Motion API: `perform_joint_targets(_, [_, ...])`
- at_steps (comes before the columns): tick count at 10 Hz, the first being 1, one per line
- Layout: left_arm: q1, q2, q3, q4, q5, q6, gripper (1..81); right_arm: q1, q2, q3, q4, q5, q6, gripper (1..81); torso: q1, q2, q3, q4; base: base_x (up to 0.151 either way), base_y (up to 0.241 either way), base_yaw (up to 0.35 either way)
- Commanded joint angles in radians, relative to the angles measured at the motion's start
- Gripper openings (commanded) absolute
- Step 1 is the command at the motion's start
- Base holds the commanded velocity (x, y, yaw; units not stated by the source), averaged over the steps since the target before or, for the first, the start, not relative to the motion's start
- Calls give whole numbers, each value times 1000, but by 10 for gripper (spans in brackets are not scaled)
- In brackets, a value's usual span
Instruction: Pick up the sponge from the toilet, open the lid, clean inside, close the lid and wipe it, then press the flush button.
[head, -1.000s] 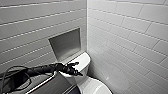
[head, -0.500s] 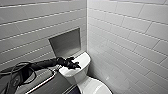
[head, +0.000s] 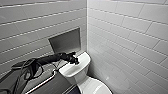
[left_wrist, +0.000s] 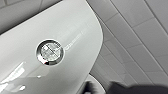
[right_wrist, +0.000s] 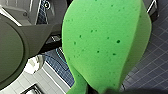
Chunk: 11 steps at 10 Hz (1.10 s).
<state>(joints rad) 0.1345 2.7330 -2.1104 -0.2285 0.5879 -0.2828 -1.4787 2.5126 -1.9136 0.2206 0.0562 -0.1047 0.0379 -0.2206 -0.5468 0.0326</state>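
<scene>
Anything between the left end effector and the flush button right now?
Nothing visible. Left wrist view shows the flush button uncovered on the bare white tank top; head view has the left end effector over that tank.

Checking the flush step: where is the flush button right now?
The flush button sits in the white tank top, close up in the left wrist view. In the head view, the left hand is over that tank top.

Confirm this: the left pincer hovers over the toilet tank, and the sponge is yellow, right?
Not yellow: the sponge is bright green, as the right wrist view shows. The left pincer does hover over the toilet tank.
</scene>
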Motion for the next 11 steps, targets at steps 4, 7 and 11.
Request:
perform_joint_targets(4, [-189,113,-186,69,33,-4,10,10,-25,22,8,-82,0,10,0,0,0,0,0,0,0])
perform_joint_targets(7, [-190,156,-302,95,23,-4,10,10,-25,24,8,-82,0,10,0,1,0,0,0,0,0])
perform_joint_targets(11, [-198,156,-355,115,-17,-4,10,11,-22,24,8,-82,0,10,0,1,-36,0,0,0,0])
